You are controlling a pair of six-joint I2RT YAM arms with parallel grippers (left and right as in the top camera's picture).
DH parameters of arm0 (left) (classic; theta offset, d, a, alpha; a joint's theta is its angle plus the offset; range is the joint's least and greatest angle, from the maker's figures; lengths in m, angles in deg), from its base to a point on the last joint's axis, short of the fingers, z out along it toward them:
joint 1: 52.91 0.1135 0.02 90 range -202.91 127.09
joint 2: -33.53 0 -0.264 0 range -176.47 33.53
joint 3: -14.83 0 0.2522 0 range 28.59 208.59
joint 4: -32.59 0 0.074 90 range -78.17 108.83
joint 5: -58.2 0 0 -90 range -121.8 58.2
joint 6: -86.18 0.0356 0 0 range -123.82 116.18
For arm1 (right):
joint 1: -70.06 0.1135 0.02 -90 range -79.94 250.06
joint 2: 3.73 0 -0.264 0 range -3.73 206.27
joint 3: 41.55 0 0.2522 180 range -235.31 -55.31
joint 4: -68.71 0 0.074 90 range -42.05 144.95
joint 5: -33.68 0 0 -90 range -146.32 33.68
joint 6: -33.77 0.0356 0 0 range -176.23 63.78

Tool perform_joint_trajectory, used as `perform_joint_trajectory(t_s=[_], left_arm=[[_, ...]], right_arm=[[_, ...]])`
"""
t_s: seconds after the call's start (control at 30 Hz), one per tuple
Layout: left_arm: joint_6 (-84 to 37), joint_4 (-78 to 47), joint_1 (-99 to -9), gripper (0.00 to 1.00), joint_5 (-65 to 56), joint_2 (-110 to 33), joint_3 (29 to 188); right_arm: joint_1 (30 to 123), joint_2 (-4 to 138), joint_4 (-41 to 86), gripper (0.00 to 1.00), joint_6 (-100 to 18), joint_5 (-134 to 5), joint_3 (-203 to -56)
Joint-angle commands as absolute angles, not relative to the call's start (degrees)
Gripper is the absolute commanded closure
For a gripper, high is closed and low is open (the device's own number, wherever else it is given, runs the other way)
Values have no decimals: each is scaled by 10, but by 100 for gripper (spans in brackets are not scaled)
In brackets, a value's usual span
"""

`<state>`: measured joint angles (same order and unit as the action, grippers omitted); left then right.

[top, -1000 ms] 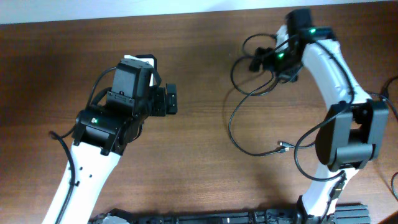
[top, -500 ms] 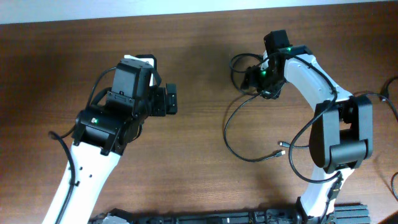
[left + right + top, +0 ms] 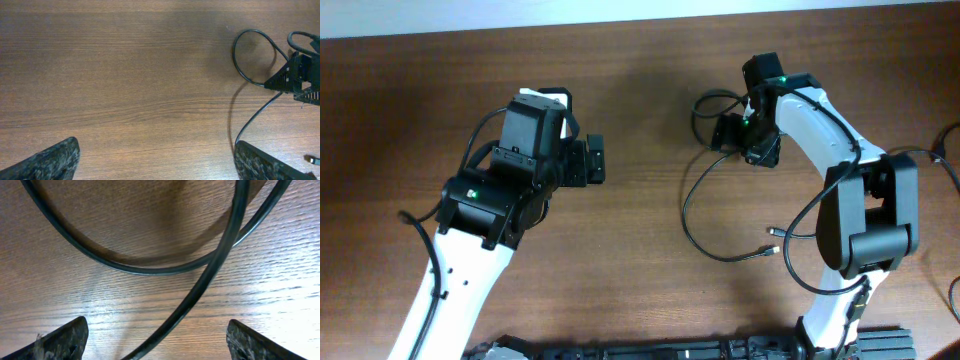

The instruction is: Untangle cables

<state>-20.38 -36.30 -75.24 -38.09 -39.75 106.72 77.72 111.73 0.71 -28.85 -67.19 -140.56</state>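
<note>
The cables [image 3: 686, 215] are thin black cords on the brown table, with a small loop at the far right and a long curve running toward the front to a small plug [image 3: 775, 235]. My right gripper [image 3: 732, 131] is low over the loop. It is open, and in the right wrist view [image 3: 155, 340] a cable strand [image 3: 199, 291] passes between its jaws, crossing a second strand. My left gripper [image 3: 594, 161] is open and empty, well left of the cables. In the left wrist view [image 3: 157, 160] the loop [image 3: 233, 52] and the right gripper [image 3: 300, 75] show at the right.
The right arm's own thicker black wire [image 3: 798, 250] curves beside the plug near the arm's base. A dark rail [image 3: 670, 350] runs along the table's front edge. Bare wood lies between the two arms.
My right gripper has swung left and toward the front, lower over the table. The cable loop and long curve are in about the same place as before. The left arm has not moved.
</note>
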Motion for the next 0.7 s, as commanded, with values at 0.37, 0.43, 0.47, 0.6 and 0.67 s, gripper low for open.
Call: perform_joint_trajectory(t_s=[0.37,0.43,0.47,0.6,0.67], left_arm=[[-209,-364,-750,1,-387,-389,1073],[-209,-364,-750,1,-387,-389,1074],[-209,-364,-750,1,-387,-389,1073],[-209,-364,-750,1,-387,-389,1074],[-209,-364,-750,1,-387,-389,1074]], right_arm=[[840,1112,87,53,-193,-601,-1346],[840,1112,90,71,-193,-601,-1346],[840,1112,92,86,-193,-601,-1346],[839,1112,102,96,-193,-601,-1350],[832,1109,87,96,-196,-603,-1369]])
